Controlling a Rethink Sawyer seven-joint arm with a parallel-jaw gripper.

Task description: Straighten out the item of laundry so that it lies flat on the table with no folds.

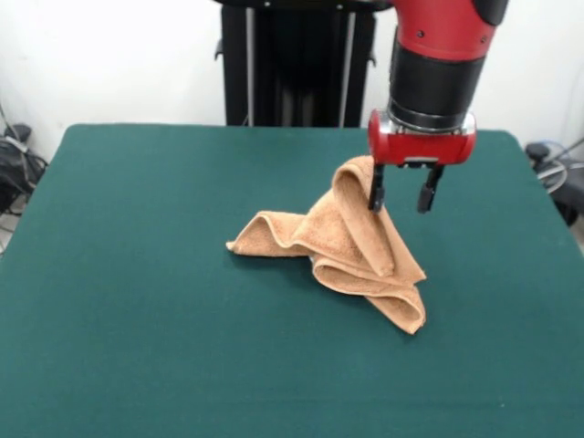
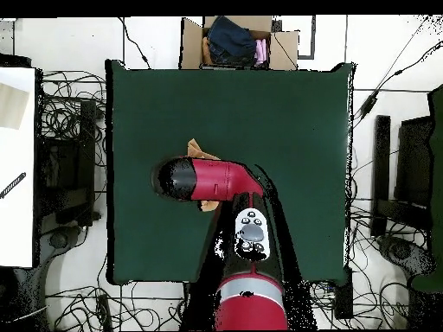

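Towel [image 1: 351, 242] is lying crumpled on the green counter [image 1: 137, 301], a little right of the middle in the front view. We are seeing it as a tan heap with several folds: one lobe is reaching out to the left, another is lying at the lower right, and a rounded peak is standing up at the top of the heap. No part of it is lying flat in a single layer, as far as we are able to see.

Our tool [image 1: 401, 193] is hanging at the end of the red and black arm [image 1: 438, 55], just beside the peak of the towel. Its two dark fingers [image 1: 375, 190] are pointing down with a clear gap between them, so we are reading the tool as spread apart. The left finger in the front view is standing in front of the peak, maybe touching the cloth; the other finger is hanging over bare counter. We are not seeing any cloth pinched between the fingers.

In the overhead view the arm is covering most of the towel, and only small tan pieces [image 2: 195, 147] are showing beside it. A cardboard box [image 2: 232, 41] with clothes is standing beyond the far edge of the counter.
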